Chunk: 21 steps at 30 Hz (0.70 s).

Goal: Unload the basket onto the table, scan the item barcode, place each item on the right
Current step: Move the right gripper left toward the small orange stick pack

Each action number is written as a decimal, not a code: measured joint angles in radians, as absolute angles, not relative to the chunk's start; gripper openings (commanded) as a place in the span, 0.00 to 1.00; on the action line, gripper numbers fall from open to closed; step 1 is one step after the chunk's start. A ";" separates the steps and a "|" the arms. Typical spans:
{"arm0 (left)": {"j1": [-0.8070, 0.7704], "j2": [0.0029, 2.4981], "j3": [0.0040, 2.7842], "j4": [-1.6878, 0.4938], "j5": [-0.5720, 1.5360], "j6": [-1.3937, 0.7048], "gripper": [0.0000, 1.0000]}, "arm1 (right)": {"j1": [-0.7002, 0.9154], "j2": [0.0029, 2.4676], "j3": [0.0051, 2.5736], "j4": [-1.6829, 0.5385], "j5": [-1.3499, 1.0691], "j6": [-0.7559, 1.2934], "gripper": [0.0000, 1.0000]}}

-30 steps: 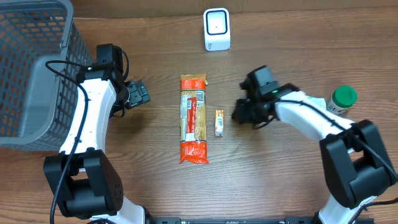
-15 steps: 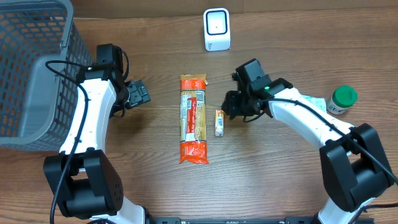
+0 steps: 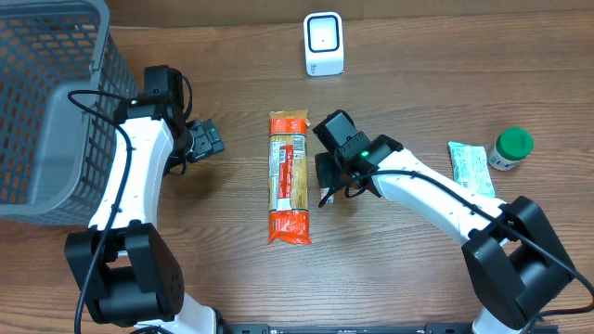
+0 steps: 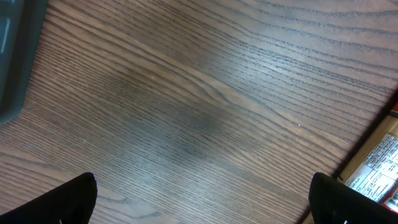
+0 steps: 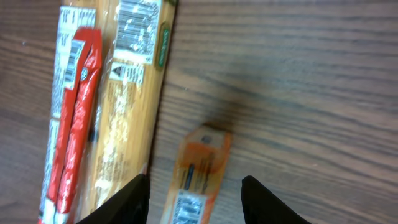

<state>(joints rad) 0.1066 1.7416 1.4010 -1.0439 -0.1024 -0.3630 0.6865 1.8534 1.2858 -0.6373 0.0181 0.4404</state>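
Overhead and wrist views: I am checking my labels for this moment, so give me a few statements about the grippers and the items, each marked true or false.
1. The right gripper hangs over the small orange packet with its jaws apart. True.
2. The pasta pack lies in the basket. False: it lies on the table, right of the basket.
3. The left gripper is open and holds nothing. True.
4. The left gripper holds the scanner. False: the scanner stands on the table's far side, apart from both arms.
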 measured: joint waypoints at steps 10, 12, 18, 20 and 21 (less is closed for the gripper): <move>0.107 1.742 1.401 -1.044 -0.102 -0.363 1.00 | 0.686 1.853 1.279 -0.636 0.024 0.442 0.49; 0.107 1.742 1.401 -1.044 -0.102 -0.363 1.00 | 0.686 1.854 1.279 -0.637 0.024 0.442 0.49; 0.107 1.742 1.401 -1.044 -0.102 -0.363 1.00 | 0.686 1.855 1.279 -0.640 -0.003 0.445 0.48; 0.107 1.742 1.401 -1.044 -0.102 -0.363 1.00 | 0.686 1.855 1.279 -0.641 -0.013 0.445 0.48; 0.107 1.742 1.401 -1.044 -0.102 -0.363 1.00 | 0.686 1.855 1.279 -0.642 -0.016 0.445 0.48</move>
